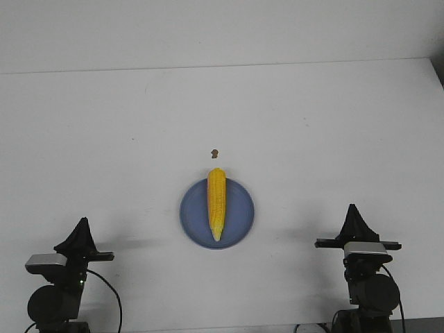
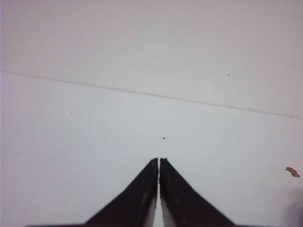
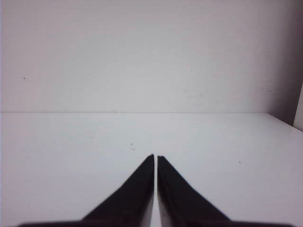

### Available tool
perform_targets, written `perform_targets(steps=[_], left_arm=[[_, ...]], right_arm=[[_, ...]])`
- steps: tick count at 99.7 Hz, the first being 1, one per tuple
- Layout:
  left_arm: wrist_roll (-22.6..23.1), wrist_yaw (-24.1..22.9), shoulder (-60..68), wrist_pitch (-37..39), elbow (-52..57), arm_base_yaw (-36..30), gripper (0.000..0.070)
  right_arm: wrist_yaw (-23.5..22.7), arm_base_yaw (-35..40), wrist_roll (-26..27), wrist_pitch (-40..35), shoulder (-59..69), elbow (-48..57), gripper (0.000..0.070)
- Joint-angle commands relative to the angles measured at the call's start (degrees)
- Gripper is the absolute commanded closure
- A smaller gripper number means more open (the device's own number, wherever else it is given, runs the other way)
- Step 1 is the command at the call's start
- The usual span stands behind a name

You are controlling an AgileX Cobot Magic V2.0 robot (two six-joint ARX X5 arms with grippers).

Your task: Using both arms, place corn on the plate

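Observation:
The yellow corn (image 1: 216,202) lies lengthwise on the blue plate (image 1: 240,211) at the table's middle front, its thick end just over the far rim and its tip pointing toward me. My left gripper (image 1: 83,221) is shut and empty at the front left, well away from the plate. My right gripper (image 1: 352,207) is shut and empty at the front right. In the left wrist view the gripper (image 2: 158,160) has its jaws together over bare table. In the right wrist view the gripper (image 3: 155,156) has its jaws together as well. Neither wrist view shows corn, and only the left one shows a sliver of the plate, at its lower right edge.
A tiny brown speck (image 1: 214,153) lies on the white table just beyond the plate; it also shows in the left wrist view (image 2: 292,172). The table's far edge (image 1: 222,66) meets a white wall. A dark edge shows at the far right (image 1: 438,69).

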Motion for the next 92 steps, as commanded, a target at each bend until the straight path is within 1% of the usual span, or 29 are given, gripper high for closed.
perform_targets(steps=[1,9,21,27,92], left_arm=[[0.48,0.09,-0.07,0.63,-1.11,0.0,0.0688],[0.48,0.09,-0.07,0.63,-1.11,-0.02,0.0688],[0.48,0.09,-0.07,0.63,-1.11,-0.02,0.0688],[0.48,0.09,-0.07,0.63,-1.11,-0.02,0.0688],[0.48,0.09,-0.07,0.63,-1.11,-0.02,0.0688]], right_arm=[[-0.07,-0.02,0.55,0.74,-0.11,-0.24,0.0681],[-0.9,-0.02,0.52,0.83,-0.11,-0.24,0.0681],[-3.72,-0.02,0.13,0.79,-0.11,-0.24,0.0681],[-4.2,-0.02,0.09,0.42,-0.11,-0.24,0.0681],[-4.17,0.0,0.09,0.07,-0.11,-0.24,0.0681]])
